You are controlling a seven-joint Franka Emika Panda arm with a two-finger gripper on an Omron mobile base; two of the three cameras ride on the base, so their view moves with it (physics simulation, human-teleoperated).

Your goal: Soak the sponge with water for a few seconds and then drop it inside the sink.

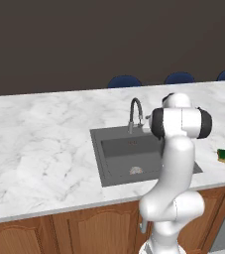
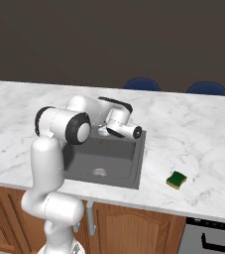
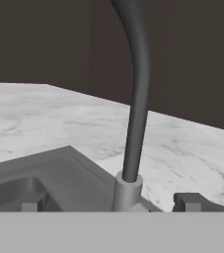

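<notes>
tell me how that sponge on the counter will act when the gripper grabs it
The sponge is small and lies flat on the counter, so it probably won't roll or tip. It looks light and should squash somewhat between closing fingers.

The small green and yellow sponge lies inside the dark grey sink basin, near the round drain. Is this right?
Not right. The small green and yellow sponge lies on the white marble counter, right of the dark grey sink basin, as the right base view shows.
</notes>
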